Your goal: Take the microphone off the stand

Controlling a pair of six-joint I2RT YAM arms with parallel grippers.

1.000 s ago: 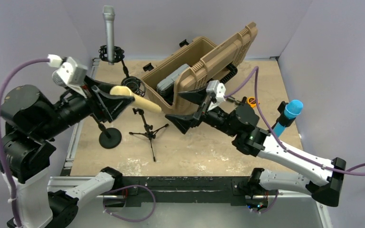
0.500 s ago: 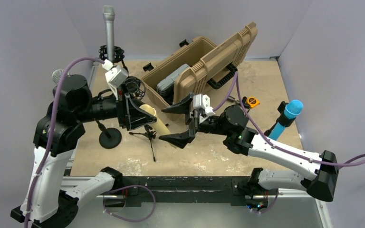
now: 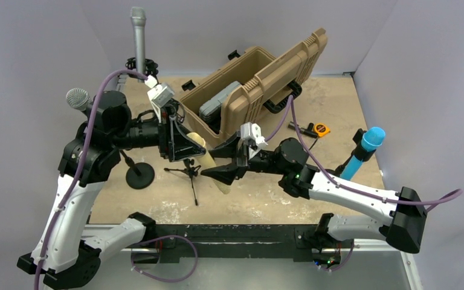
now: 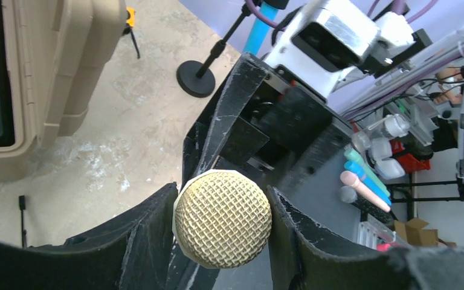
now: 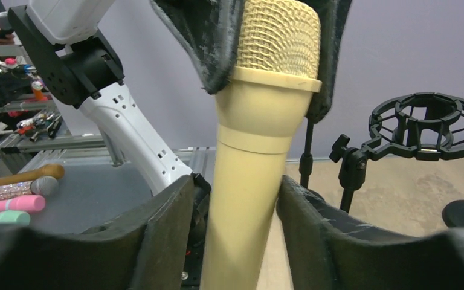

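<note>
At 9 o'clock in the overhead view, far left: grey-headed microphone [image 3: 77, 98], head only; its body is hidden behind the left arm.
- 8 o'clock: round-base stand [image 3: 139, 176], pole partly covered by the same arm.
- 11 o'clock: silver microphone [image 3: 138, 36], upright in a black shock mount [image 3: 142, 64] at the back edge.
- 10 o'clock of centre: left gripper [image 3: 186, 145], clenched on the mesh head of the cream microphone [image 5: 260, 151]. The left wrist view shows both jaws pressed to the mesh.
- Cream microphone: off any stand and held in the air left of centre. It is tilted, head toward 10 o'clock and tail toward 5 o'clock.
- Directly beneath it: small tripod stand [image 3: 188, 172], the nearest obstruction. Its ring mount [image 5: 426, 124] sits just beside the microphone in the right wrist view; from above it is mostly hidden behind the left gripper.
- Centre: right gripper [image 5: 235, 181], jaws astride the microphone body. One finger lies against it and a gap shows at the other, so it is not clamped.
- 12 to 1 o'clock: tan case [image 3: 278, 78], lid raised, a grey item [image 3: 219, 104] inside. Its front corner is close behind the right gripper.
- 2 o'clock: orange tape measure [image 3: 320, 128], on the table.
- 3 o'clock: blue microphone [image 3: 372, 138] on a black stand by the right wall.

Hard to make out:
- From above, the fingers cover the middle of the cream body.
- The left wrist view shows only the mesh head.
- The right wrist view cuts off the tail.
</note>
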